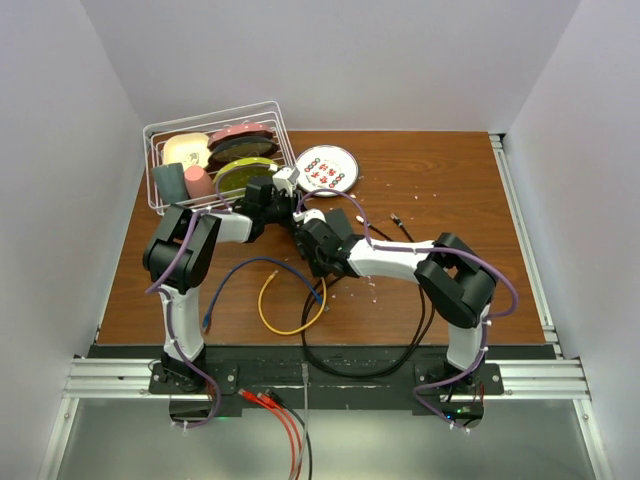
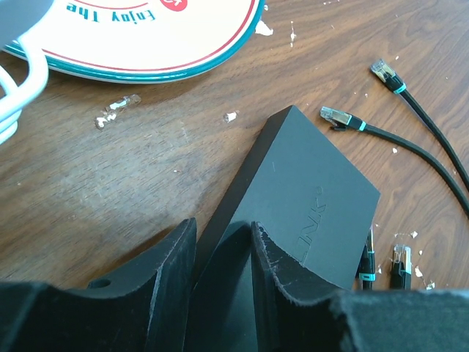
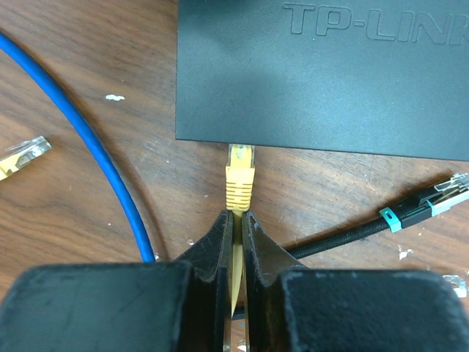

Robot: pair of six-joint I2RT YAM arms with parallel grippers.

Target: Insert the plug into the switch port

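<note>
The box (image 3: 322,73) bears its brand in raised letters on its black top face. In the right wrist view this reads "TP-LIN", and the next letter is cut by the right edge of the picture. In the left wrist view the same lettering runs slantwise along the top, and only "INK" shows clearly.

The plate (image 2: 146,37), far left of the box, carries dark teal words just inside its teal rim, seen upside down: "Enjoy The". A red emblem beside them is cut off and cannot be read. In the top view the plate's red marks are too small to read.
</note>
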